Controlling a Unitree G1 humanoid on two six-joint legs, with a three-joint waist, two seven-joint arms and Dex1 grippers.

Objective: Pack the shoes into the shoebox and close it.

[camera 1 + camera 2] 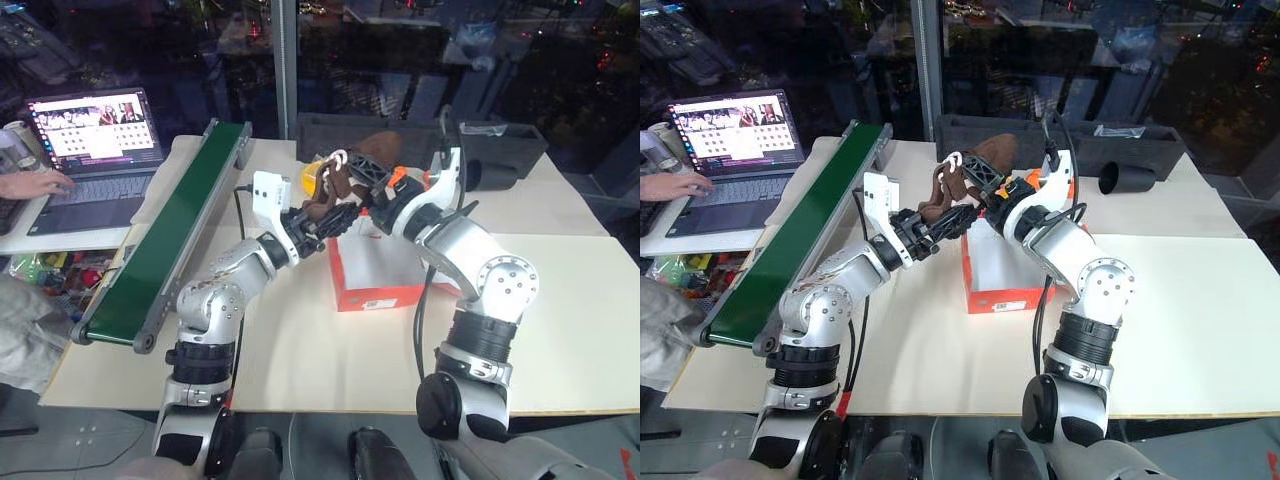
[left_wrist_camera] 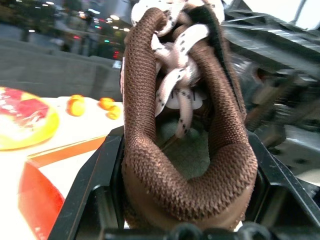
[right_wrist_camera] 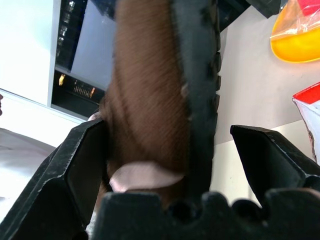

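The shoe (image 2: 185, 150) is coarse, matt brown knit cloth with speckled woven laces; the shoebox (image 1: 375, 272) is smooth cardboard.

Shoebox (image 1: 375, 280) mid-worktop (image 1: 560, 330); tray (image 1: 500, 140) along far edge; conveyor (image 1: 170, 235) on left edge; laptop (image 1: 95, 155) beyond left edge.

Both hands crowd together over the open shoebox (image 1: 375, 275), whose white well lies unblocked below them, while the green conveyor (image 1: 170, 235) hems the left side, the grey tray (image 1: 420, 140) bars the back, and the counter (image 1: 560, 300) at right lies free.
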